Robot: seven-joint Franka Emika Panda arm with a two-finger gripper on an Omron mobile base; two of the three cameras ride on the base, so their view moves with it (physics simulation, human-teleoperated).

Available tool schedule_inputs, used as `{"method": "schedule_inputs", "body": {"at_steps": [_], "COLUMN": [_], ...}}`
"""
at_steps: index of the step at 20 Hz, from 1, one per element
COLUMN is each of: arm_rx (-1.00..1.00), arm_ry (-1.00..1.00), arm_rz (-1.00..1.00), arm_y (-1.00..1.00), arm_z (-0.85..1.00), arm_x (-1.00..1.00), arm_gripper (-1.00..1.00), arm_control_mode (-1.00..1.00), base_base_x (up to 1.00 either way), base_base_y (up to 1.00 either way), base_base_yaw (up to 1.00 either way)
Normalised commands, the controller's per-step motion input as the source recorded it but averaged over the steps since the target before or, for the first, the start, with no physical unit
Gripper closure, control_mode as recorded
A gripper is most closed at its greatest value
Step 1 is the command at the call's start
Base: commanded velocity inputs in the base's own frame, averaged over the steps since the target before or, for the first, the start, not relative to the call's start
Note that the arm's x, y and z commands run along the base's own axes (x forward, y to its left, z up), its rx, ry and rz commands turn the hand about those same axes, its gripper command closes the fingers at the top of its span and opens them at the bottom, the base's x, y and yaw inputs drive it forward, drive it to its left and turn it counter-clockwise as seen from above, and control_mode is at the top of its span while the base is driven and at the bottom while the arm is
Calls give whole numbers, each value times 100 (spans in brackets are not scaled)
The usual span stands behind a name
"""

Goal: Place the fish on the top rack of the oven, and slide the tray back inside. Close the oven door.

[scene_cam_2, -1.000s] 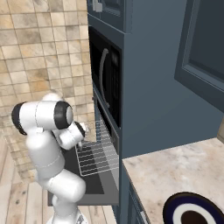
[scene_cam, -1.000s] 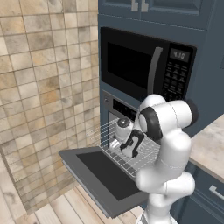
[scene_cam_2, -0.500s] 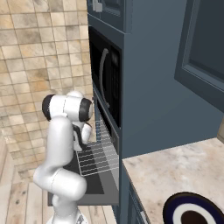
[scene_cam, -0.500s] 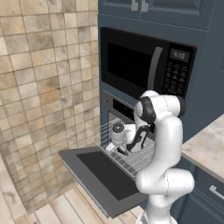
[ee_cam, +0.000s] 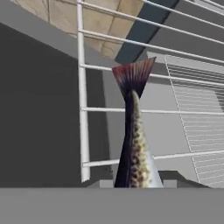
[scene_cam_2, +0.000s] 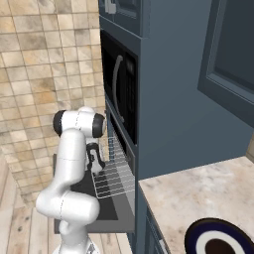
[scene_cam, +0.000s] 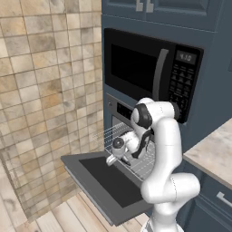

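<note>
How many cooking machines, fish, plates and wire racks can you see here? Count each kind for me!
Cooking machines: 2, the microwave and the oven under it
Fish: 1, the fish held over the rack
Plates: 1, the dark blue plate on the counter
Wire racks: 2, the top rack, pulled out over the open oven door, and a lower one inside the oven
Total: 6

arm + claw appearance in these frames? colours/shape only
Arm: glossy white rounded segments with dark grey-black joint rings, one at the shoulder-like joint, on a bulbous white base. No cables visible; small dark markings on the base. Claw: small, pale, with a dark round wrist cap; fingertips too small to describe.
</note>
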Motion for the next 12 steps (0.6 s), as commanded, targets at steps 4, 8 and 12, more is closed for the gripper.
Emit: {"method": "schedule_inputs", "body": {"at_steps": [4, 8, 12], "arm_rx": [0, 0, 0], "arm_ry": [0, 0, 0], "arm_rz": [-13, -9, -7], "arm_y": [0, 17, 11], "arm_z": [-20, -28, -3], "arm_x": [57, 33, 5], "arm_gripper": [100, 100, -100], "arm_control_mode": [-100, -100, -100], "base_base_x": [0, 0, 0], "base_base_y": [0, 0, 0], "base_base_yaw": [0, 0, 0]}}
